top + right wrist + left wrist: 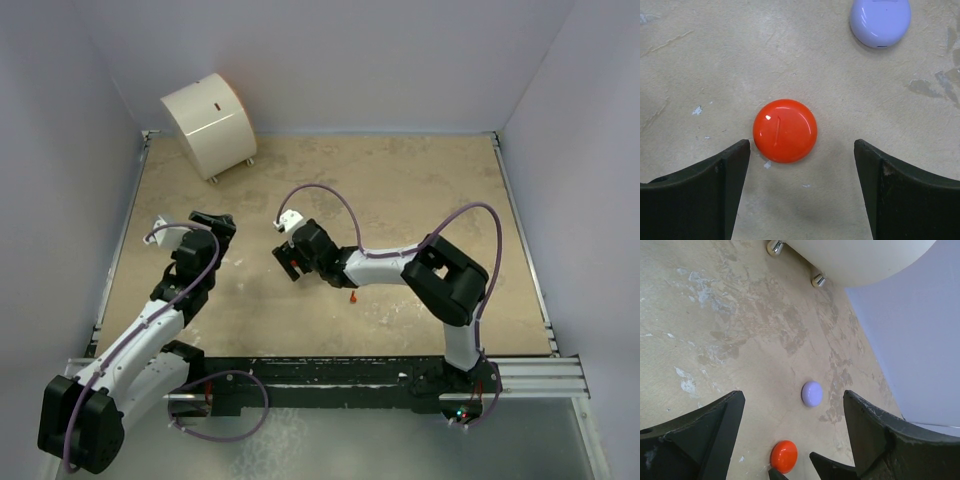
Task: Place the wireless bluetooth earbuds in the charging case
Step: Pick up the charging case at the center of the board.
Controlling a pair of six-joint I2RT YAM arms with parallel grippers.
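A tiny red-orange earbud (353, 296) lies on the table (420, 190) just beside the right arm (385, 266). The closed red case (785, 131) sits just ahead of the right gripper (292, 262), whose fingers stand wide apart and empty, with the lilac case (880, 22) near. The left gripper (793, 396) is likewise spread wide, holding nothing.

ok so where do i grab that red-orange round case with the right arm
Probably grip the glossy red-orange round case across its side rim at the widest part, coming in low at a slant. It lies flat, domed lid up, so the slick top offers no hold.
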